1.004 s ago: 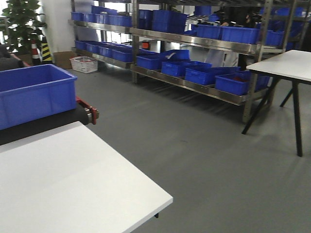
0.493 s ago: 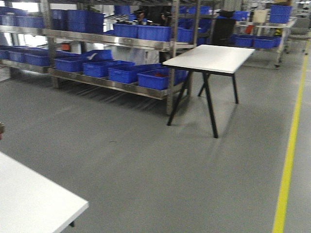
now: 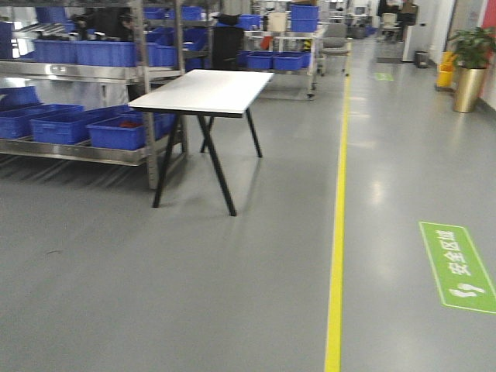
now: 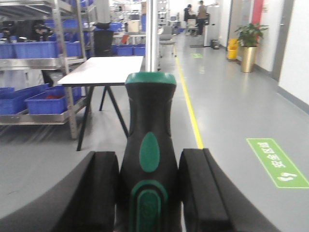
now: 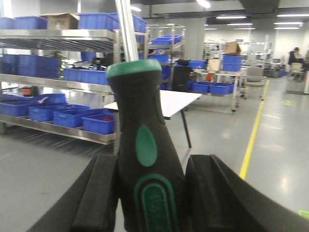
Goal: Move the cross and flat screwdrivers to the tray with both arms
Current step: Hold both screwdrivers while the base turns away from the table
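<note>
I had turned away from the near table. My left claw [image 4: 150, 186] squeezed one screwdriver [image 4: 149, 125], my right claw [image 5: 152, 193] the other screwdriver [image 5: 140, 121], both mid-picture. I saw no tray yet, so I was still carrying.

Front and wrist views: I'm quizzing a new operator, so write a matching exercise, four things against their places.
Things: 1 black-and-green-handled screwdriver; 2 white-topped black-legged table; 3 green rectangular floor sign; 4 gold plant pot.
Places: A flat on the floor right of the yellow line; B far right background; C clamped in the left gripper; D beside the steel shelving.
Pairs: 1-C, 2-D, 3-A, 4-B.
The right gripper clamps a twin screwdriver.
</note>
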